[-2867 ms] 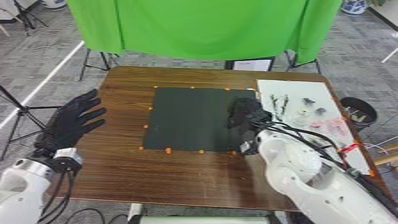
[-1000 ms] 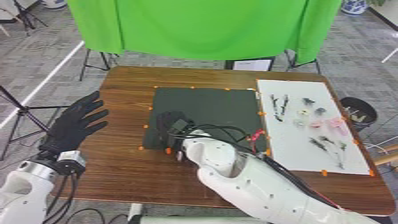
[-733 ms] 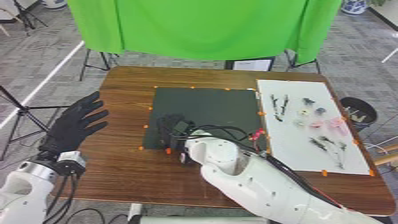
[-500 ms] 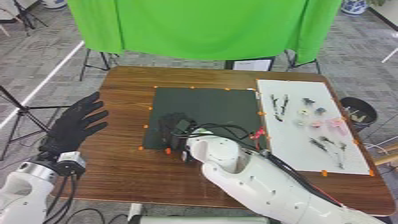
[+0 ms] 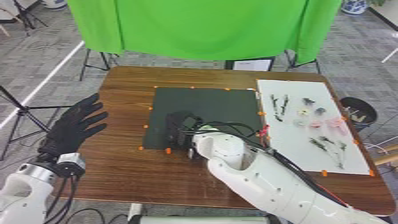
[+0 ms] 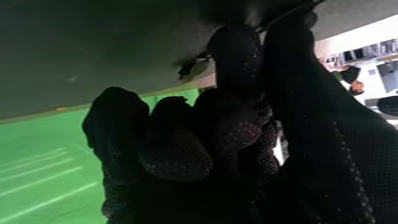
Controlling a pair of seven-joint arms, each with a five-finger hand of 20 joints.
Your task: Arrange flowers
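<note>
Apparently, you're setting a leafy stem (image 6: 187,69) onto the dark mat (image 5: 213,102), your right hand (image 5: 179,123) pinching it; next is probably calling for gentle release.

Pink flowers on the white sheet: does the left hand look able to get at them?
Probably not: the left hand is well off to the left, with the right hand between it and the pink flowers.

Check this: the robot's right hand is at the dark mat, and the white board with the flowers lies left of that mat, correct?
Not left: the head view shows the white board with the flowers right of the dark mat. The right hand is indeed at that mat.
</note>
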